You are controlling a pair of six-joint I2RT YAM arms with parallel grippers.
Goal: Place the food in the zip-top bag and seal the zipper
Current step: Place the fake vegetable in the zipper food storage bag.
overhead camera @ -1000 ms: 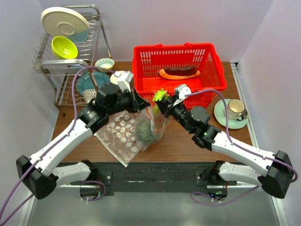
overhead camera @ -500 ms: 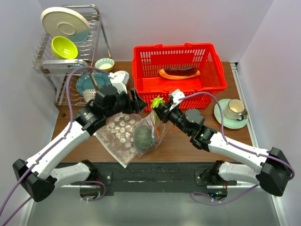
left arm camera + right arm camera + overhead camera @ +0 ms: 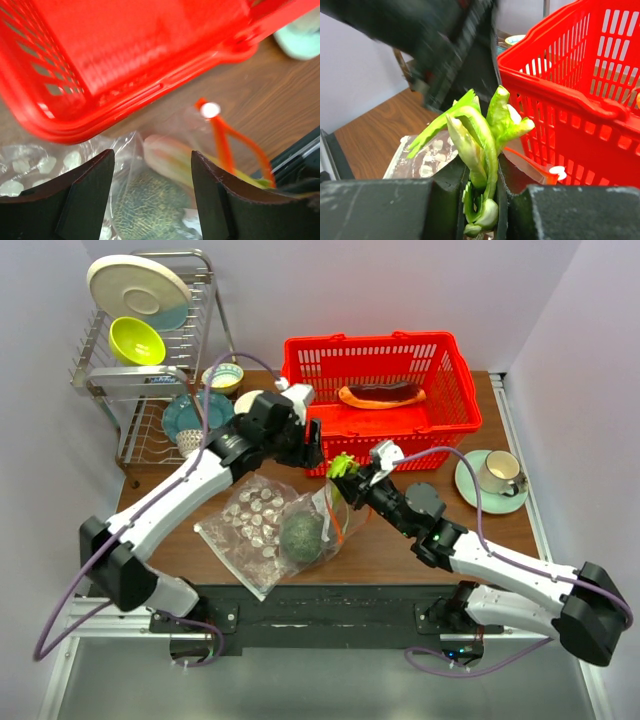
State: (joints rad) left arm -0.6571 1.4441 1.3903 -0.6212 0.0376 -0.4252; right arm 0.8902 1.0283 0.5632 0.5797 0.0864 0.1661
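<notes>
The clear zip-top bag [image 3: 318, 525] lies on the table with the dark green ball [image 3: 300, 537] inside it. Its orange-red zipper [image 3: 336, 516] stands apart at the mouth, which faces the basket. My left gripper [image 3: 312, 443] hovers open above the bag beside the basket's front wall, holding nothing; between its fingers [image 3: 85, 200] the left wrist view shows the ball [image 3: 150, 212] below, with the zipper [image 3: 225, 145] beyond the right finger. My right gripper [image 3: 350, 480] is shut on the light-green stalks [image 3: 341, 466] [image 3: 485, 145], just over the bag's mouth. The red-brown slab [image 3: 381, 395] lies in the basket.
The red basket [image 3: 440, 430] stands just behind both grippers. A clear bag printed with white dots [image 3: 248, 525] lies left of the zip-top bag. A cup on a saucer [image 3: 497, 478] sits at the right. A dish rack [image 3: 140, 370] with bowls and plates stands back left.
My left gripper opened, let go of the bag and rose back toward the basket. The bag stayed on the table. My right gripper moved slightly down with the stalks.
</notes>
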